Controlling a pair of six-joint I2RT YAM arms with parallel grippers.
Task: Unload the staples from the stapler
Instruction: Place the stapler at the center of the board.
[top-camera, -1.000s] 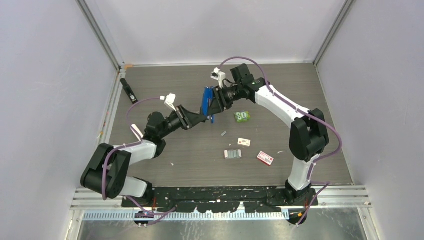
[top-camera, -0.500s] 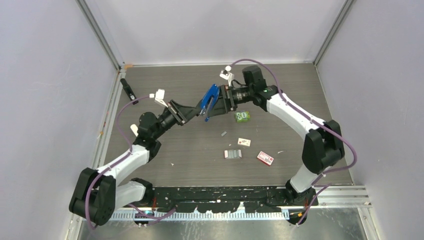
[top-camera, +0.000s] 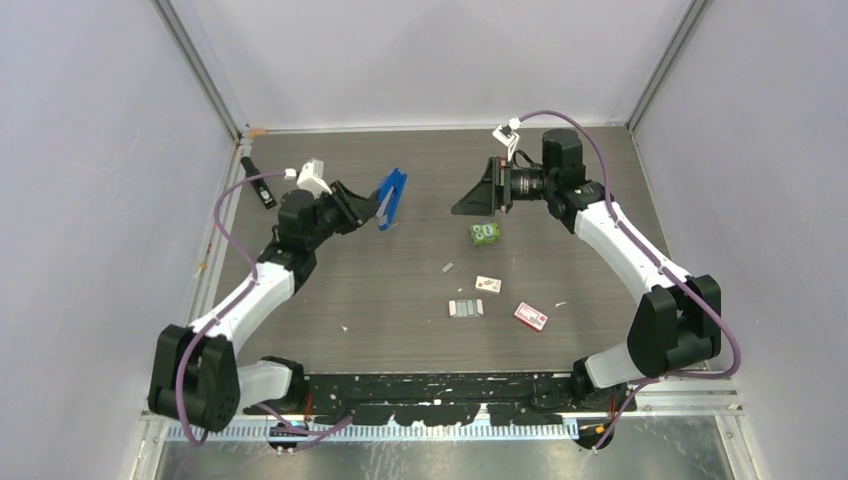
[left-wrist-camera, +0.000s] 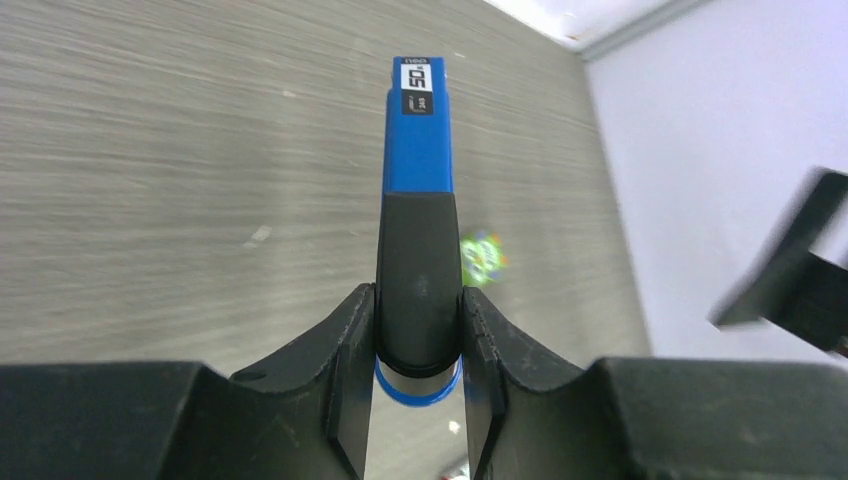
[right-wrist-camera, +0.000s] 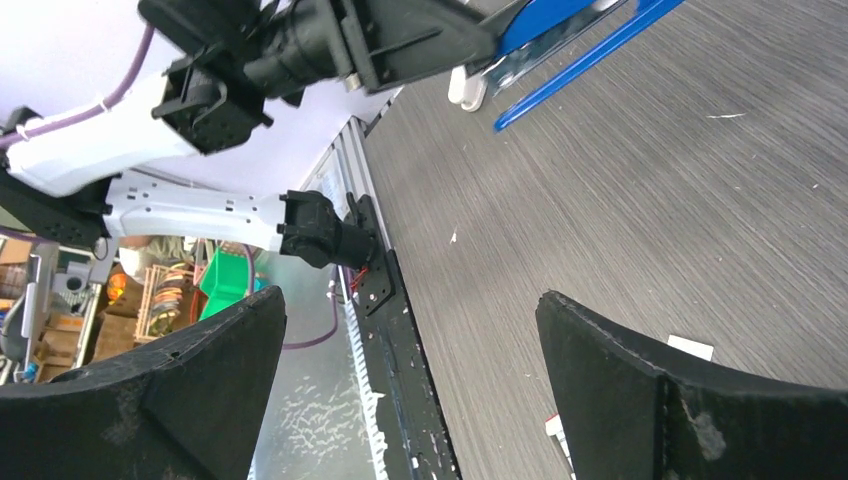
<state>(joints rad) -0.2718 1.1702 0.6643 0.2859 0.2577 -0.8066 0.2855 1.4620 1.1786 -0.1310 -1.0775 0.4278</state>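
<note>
My left gripper is shut on the black rear end of a blue stapler, holding it above the far left part of the table. In the left wrist view the stapler points away from between the fingers of that gripper. The right wrist view shows the stapler with its blue parts spread apart. My right gripper hangs open and empty to the right of the stapler, well apart from it; in its own view the gripper has the table, its front edge and the floor beyond between the fingers. A grey block of staples and a small strip lie on the table.
A green packet lies under the right gripper. A small white box and a red box lie near the staples. A black stapler rests at the far left edge. Walls close the table on three sides.
The right gripper let go of the stapler, opened wide and drew back to the right. The left arm carried the stapler to the left, away from it.
</note>
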